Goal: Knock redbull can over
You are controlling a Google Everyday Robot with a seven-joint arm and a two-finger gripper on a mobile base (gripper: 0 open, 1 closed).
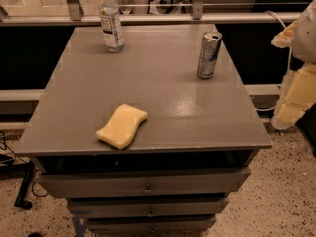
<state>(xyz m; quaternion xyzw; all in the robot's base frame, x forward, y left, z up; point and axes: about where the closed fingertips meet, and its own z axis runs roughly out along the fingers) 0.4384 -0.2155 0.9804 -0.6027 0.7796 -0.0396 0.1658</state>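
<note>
The redbull can (209, 55) is a slim silver can with blue patches and a pull-tab top. It stands upright at the right rear of the grey cabinet top (163, 88). My gripper (291, 102) hangs at the right edge of the view, off the side of the cabinet top. It is to the right of the can and lower in the picture, well apart from it. Its pale yellow parts point downward.
A clear plastic water bottle (111, 20) with a white cap stands upright at the left rear. A yellow sponge (122, 125) lies near the front edge. Drawers (148, 184) sit below the top. A rail (148, 19) runs behind the cabinet.
</note>
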